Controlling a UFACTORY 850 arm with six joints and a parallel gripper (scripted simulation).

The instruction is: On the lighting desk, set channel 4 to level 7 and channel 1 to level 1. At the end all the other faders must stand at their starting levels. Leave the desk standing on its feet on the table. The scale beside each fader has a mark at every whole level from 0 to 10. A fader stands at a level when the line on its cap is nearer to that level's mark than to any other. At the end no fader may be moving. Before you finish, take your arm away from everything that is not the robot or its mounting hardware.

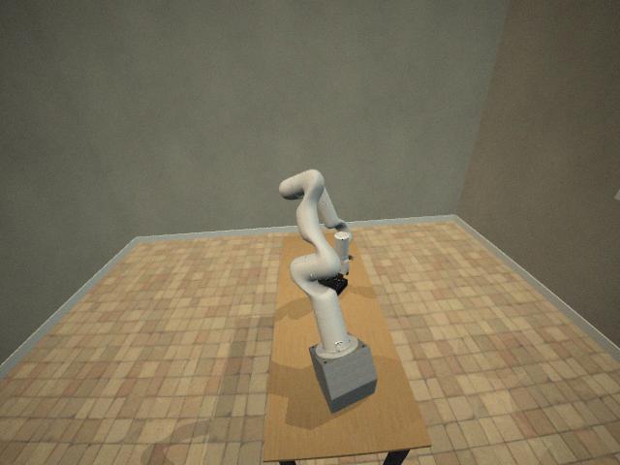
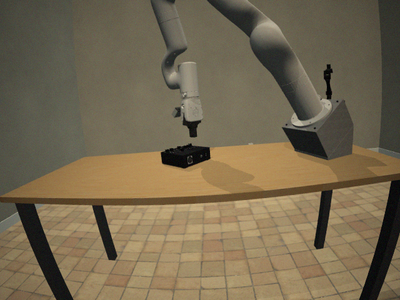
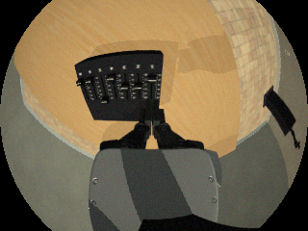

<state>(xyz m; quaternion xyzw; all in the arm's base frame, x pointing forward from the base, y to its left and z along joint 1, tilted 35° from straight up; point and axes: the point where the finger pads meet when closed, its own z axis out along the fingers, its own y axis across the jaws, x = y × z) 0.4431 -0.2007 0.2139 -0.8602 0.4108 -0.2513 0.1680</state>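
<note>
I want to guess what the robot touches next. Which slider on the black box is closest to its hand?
The slider at the right end of the row in the wrist view. The shut hand hangs just above that end; the others sit farther left.

The top view looks down from high and far behind the arm's base (image 1: 350, 385). The exterior view sits low and near, facing the surface (image 2: 129, 180) sideways. The wrist view looks down past the claw (image 3: 150, 130) — all three share the surface.

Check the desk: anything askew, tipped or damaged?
Nothing stands out. The black box-shaped lighting desk sits flat on the wooden table, intact. The shut, empty gripper hovers above it, not touching.
</note>
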